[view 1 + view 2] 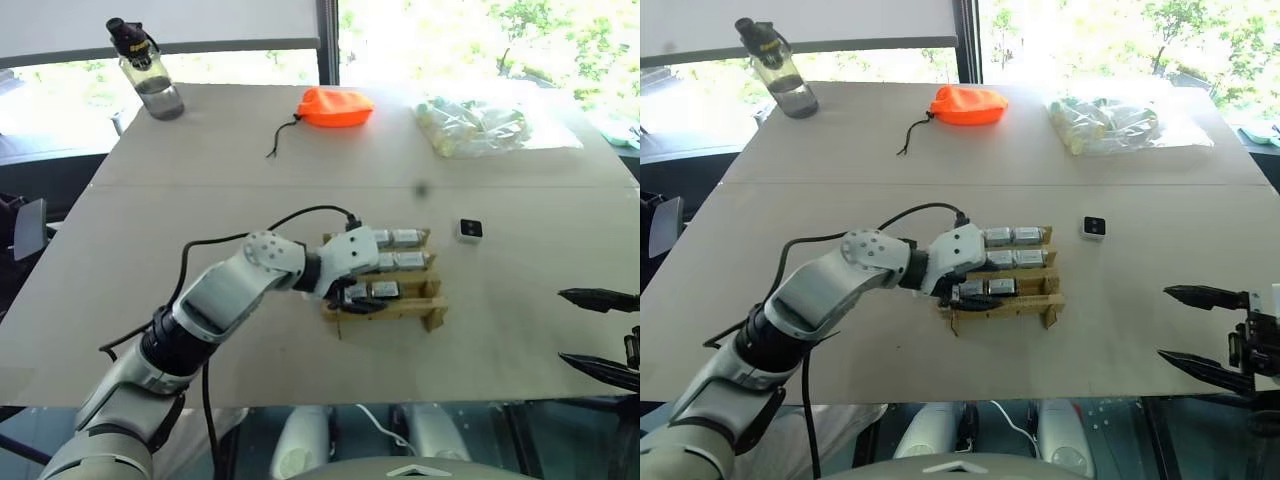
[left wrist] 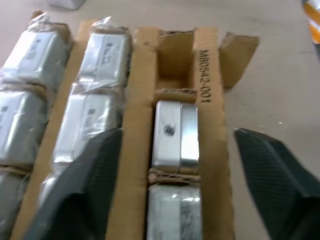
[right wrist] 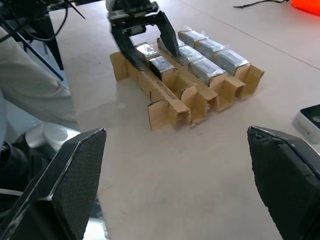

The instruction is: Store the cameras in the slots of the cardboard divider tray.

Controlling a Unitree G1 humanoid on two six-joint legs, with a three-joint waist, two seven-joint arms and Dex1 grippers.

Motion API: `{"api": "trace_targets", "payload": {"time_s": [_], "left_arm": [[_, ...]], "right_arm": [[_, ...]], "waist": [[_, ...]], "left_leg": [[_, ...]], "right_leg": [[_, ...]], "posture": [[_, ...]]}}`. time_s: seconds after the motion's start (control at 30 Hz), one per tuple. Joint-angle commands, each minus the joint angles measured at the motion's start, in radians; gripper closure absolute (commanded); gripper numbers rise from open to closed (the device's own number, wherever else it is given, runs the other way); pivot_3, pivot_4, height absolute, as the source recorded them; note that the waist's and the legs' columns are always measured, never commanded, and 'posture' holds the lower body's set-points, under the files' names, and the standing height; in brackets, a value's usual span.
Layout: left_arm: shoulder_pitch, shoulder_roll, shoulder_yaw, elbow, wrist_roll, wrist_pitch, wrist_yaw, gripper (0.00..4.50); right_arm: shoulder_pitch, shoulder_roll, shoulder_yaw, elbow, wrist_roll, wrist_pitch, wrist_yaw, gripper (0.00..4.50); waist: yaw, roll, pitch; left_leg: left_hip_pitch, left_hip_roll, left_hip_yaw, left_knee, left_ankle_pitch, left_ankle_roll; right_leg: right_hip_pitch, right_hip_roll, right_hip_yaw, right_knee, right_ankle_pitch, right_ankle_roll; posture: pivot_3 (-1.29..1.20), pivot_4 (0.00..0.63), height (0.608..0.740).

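Note:
The cardboard divider tray (image 1: 434,316) lies mid-table with several plastic-wrapped cameras (image 1: 406,238) in its far and middle rows. In the near row sit two cameras, and one of them (image 2: 172,132) rests in its slot between the spread fingers of my left gripper (image 1: 360,298), which is open and straddles that row. The slot (image 2: 175,60) at the row's end is empty. One loose camera (image 1: 470,229), black lens face up, lies on the table right of the tray. My right gripper (image 1: 1200,325) hovers open at the table's right side, holding nothing.
At the table's far side stand a water bottle (image 1: 147,72), an orange drawstring pouch (image 1: 335,106) and a clear bag of pale tubes (image 1: 480,125). A black cable (image 1: 300,214) loops over my left arm. The table's front edge runs well below the tray.

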Motion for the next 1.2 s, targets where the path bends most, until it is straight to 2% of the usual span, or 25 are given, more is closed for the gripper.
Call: {"api": "trace_targets", "payload": {"time_s": [0.03, 0.2, 0.27, 0.4, 0.5, 0.6, 0.77, 1.0, 1.2], "left_arm": [[-0.015, -0.001, 0.120, 0.012, -0.039, -0.031, -0.007, 0.08], [-0.025, -0.006, 0.331, 0.073, -0.168, -0.100, -0.068, 0.08], [-0.024, 0.010, 0.377, 0.089, -0.162, -0.176, -0.090, 0.08], [-0.013, 0.045, 0.434, 0.092, -0.190, -0.206, -0.129, 0.08], [0.004, 0.086, 0.488, 0.106, -0.195, -0.228, -0.139, 0.08], [0.019, 0.112, 0.510, 0.111, -0.179, -0.243, -0.119, 0.08], [0.039, 0.133, 0.551, 0.076, -0.218, -0.216, -0.100, 0.08], [0.033, 0.149, 0.550, 0.081, -0.229, -0.223, -0.100, 0.08], [0.040, 0.166, 0.560, 0.077, -0.241, -0.225, -0.113, 0.08]], "right_arm": [[-0.041, 0.002, 0.003, 0.004, -0.006, -0.003, -0.029, 0.00], [-0.128, 0.033, 0.070, -0.025, -0.053, 0.064, -0.226, 0.00], [-0.160, 0.049, 0.110, -0.042, -0.098, 0.083, -0.311, 0.00], [-0.273, 0.116, 0.185, -0.033, -0.166, 0.094, -0.484, 0.00], [-0.421, 0.211, 0.302, 0.055, -0.345, 0.077, -0.703, 0.00], [-0.495, 0.307, 0.384, 0.088, -0.479, 0.137, -0.916, 0.00], [-0.563, 0.510, 0.436, 0.063, -0.560, 0.293, -1.210, 0.00], [-0.621, 0.702, 0.440, 0.060, -0.588, 0.373, -1.418, 0.00], [-0.609, 0.741, 0.464, 0.061, -0.645, 0.379, -1.502, 0.00]], "waist": [[0.000, 0.000, 0.000], [-0.003, 0.000, 0.000], [-0.002, 0.000, 0.000], [-0.001, 0.000, 0.000], [-0.010, -0.001, 0.000], [-0.007, -0.001, 0.000], [-0.003, 0.000, 0.001], [-0.004, 0.000, 0.001], [-0.009, 0.000, 0.001]], "left_leg": [[0.000, 0.000, 0.000, 0.000, 0.000, 0.000], [0.001, 0.001, 0.000, 0.000, 0.000, 0.000], [0.001, 0.001, 0.000, 0.000, 0.001, -0.002], [0.000, 0.000, 0.000, 0.000, 0.003, -0.005], [0.000, 0.000, 0.003, 0.000, 0.003, -0.005], [0.000, 0.000, 0.003, 0.000, 0.003, -0.005], [-0.003, 0.001, 0.002, -0.001, 0.003, -0.005], [-0.002, 0.000, 0.004, -0.001, 0.003, -0.005], [-0.002, 0.000, 0.004, -0.002, 0.003, -0.005]], "right_leg": [[0.000, 0.000, 0.000, 0.000, 0.000, 0.000], [0.000, 0.000, 0.000, 0.002, 0.000, 0.000], [0.000, 0.000, -0.001, 0.002, 0.000, -0.001], [0.000, 0.000, -0.001, 0.000, 0.000, -0.001], [-0.001, 0.000, -0.002, 0.000, 0.000, 0.000], [-0.001, 0.000, -0.002, 0.001, 0.000, 0.000], [-0.004, -0.001, -0.002, 0.002, 0.000, -0.001], [-0.004, -0.001, -0.002, 0.002, 0.001, -0.001], [-0.004, -0.001, -0.002, 0.002, 0.001, -0.001]], "posture": [[0.00, 0.150, 0.740], [0.00, 0.150, 0.740], [0.00, 0.150, 0.740], [0.00, 0.150, 0.740], [0.00, 0.150, 0.740], [0.00, 0.150, 0.740], [0.00, 0.150, 0.740], [0.00, 0.150, 0.740], [0.00, 0.150, 0.740]]}}
